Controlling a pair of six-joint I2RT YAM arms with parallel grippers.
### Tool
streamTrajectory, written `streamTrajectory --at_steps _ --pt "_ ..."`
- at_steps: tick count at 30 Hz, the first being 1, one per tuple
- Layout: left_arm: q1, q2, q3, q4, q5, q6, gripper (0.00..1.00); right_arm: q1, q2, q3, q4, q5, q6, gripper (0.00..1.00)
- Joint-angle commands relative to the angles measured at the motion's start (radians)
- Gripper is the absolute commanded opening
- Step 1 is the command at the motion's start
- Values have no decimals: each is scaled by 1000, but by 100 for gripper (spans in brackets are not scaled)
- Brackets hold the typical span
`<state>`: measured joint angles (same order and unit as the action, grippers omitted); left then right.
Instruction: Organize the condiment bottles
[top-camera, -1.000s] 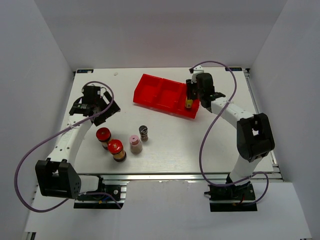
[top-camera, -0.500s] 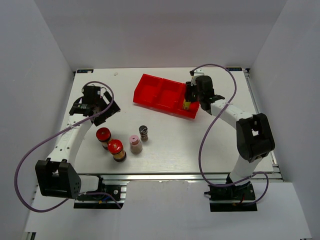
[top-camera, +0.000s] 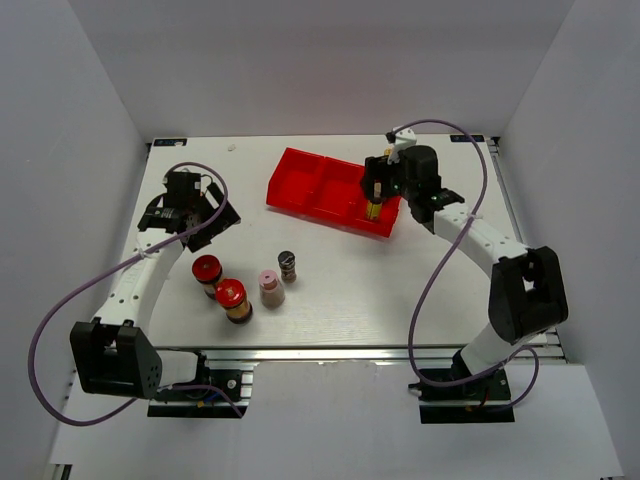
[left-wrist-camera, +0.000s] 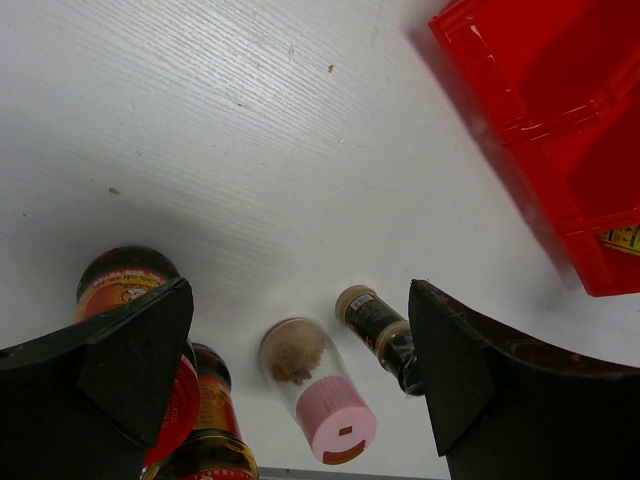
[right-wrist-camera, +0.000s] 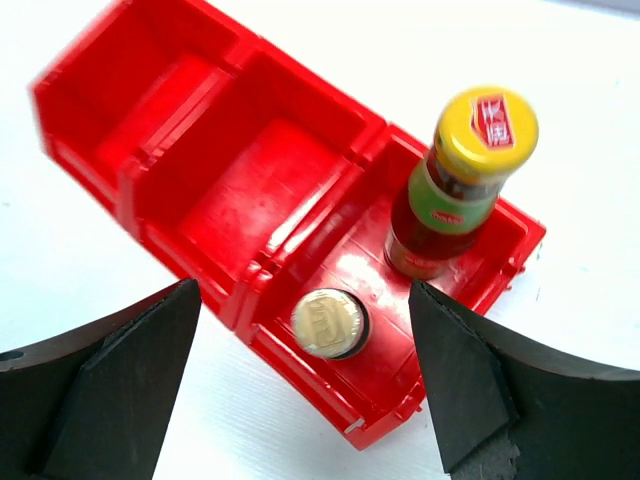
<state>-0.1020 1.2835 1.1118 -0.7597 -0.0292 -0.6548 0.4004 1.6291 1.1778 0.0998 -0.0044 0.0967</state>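
Right wrist view: the right end effector (right-wrist-camera: 302, 290) holds its fingers apart above the slim yellow-capped bottle (right-wrist-camera: 455, 185), upright in the end compartment of the red plastic tray (right-wrist-camera: 270, 190), so it should probably retreat straight up, touching nothing.

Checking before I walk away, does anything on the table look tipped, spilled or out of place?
Nothing spilled or tipped. The yellow-capped bottle and pale-capped bottle stand upright in the end compartment of the red tray; the four bottles on the table stand too. Only the tray sits slanted to the table edges.
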Motion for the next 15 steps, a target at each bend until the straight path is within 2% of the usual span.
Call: streamTrajectory --at_steps 1,8,11,15 --pt "1 -41 5 -13 -6 4 98 -2 -78 -6 -6 -57 -28 89" --pt "-1 -35 -20 52 15 -6 98 29 -213 -50 -32 -19 -55 89" --pt "-1 -9 -32 92 28 -20 98 93 -271 -69 -58 -23 -90 89" --pt "1 23 -36 111 20 -35 98 237 -316 -119 -75 -112 -153 89"
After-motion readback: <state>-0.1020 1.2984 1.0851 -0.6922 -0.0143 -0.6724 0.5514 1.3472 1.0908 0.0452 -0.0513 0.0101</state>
